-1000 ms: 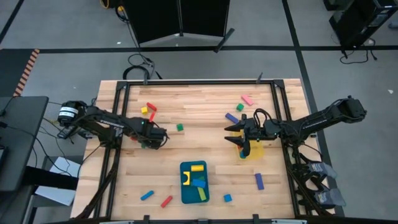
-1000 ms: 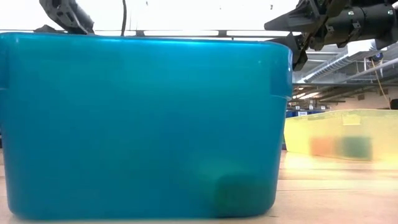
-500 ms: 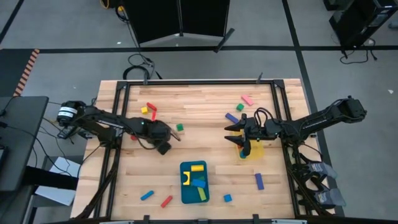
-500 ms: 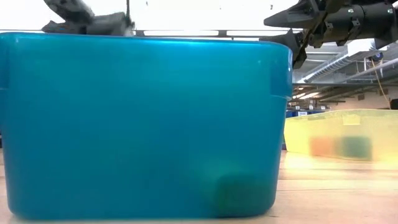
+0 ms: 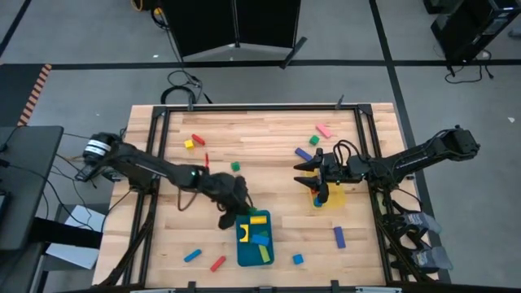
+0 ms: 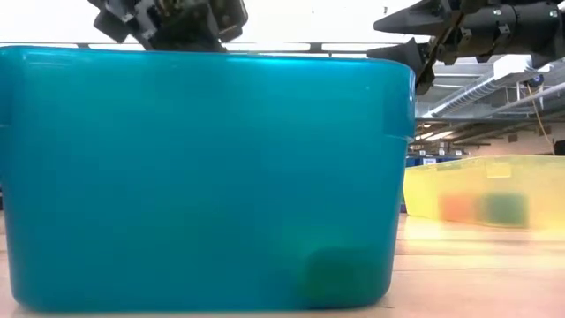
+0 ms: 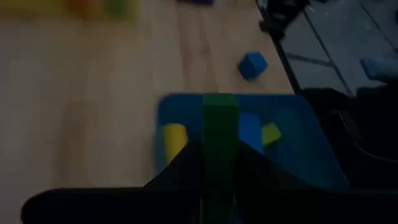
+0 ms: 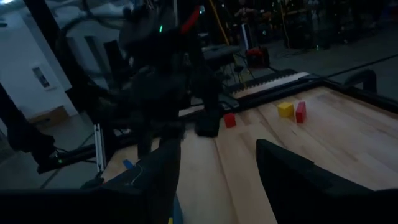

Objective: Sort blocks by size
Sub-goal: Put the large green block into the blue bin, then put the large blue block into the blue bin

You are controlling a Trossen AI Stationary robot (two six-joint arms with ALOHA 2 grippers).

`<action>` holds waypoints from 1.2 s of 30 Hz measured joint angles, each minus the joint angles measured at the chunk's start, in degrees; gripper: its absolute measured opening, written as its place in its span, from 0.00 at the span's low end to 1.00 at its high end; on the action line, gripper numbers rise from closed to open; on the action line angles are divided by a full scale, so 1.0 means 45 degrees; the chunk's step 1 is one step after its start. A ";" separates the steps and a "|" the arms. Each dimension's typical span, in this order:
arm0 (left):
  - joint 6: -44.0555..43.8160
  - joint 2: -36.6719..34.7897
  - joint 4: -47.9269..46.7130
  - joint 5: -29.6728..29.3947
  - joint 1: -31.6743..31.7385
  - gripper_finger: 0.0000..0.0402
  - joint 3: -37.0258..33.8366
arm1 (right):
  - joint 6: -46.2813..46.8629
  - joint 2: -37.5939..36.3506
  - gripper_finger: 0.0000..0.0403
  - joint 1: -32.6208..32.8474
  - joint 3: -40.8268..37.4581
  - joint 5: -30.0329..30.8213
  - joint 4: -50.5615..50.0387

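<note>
My left gripper (image 5: 242, 208) hovers at the far left corner of the blue tray (image 5: 241, 254) and is shut on a green bar (image 7: 219, 118). The tray holds yellow, blue and green blocks (image 5: 259, 220). Other blocks lie loose on the table: a yellow cube (image 5: 189, 144), a pink bar (image 5: 324, 130), a purple bar (image 5: 339, 237) and a blue cube (image 5: 298, 259). My right gripper (image 5: 313, 176) hangs open over the translucent yellow bin (image 5: 332, 199), with nothing between its fingers (image 8: 166, 168). My left gripper pinches the green bar by its two long sides (image 7: 219, 163) between its two fingers (image 7: 186, 163). The fingers lie along the bar, which sticks out past their tips. They slant downward toward the tray. The bar is lifted clear, above the tray's opening.
A green cube (image 5: 236, 166) lies just beyond my left arm. A blue bar (image 5: 192, 255) and a red bar (image 5: 218, 263) lie near the front edge, left of the tray. The low view is mostly filled by the tray's wall (image 6: 203, 177).
My left gripper has risen from the left part of the table and swung toward the near edge and the right, up to the blue tray, rolling and tipping its wrist as it went. It carries the green bar. The right arm has kept still.
</note>
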 joint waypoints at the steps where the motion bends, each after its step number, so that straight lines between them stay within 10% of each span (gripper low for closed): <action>1: -0.0143 0.0301 0.0397 0.0186 -0.0113 0.16 0.0000 | 0.0003 0.0004 0.55 0.0000 0.0000 0.0000 0.0071; 14: 0.0323 0.0551 0.2062 0.0719 -0.0143 0.81 0.0296 | 0.0444 0.0018 0.55 0.0087 0.0000 -0.0005 0.0213; 25: 0.0700 -0.3572 0.2186 -0.3031 0.0671 0.82 -0.2222 | 0.0634 0.0018 0.55 0.0083 0.0000 0.0014 -0.0213; 36: -0.2960 -0.6394 0.2156 -0.7963 0.1807 0.82 -0.5595 | 0.0680 0.0018 0.55 -0.0153 -0.0005 0.1724 -0.1370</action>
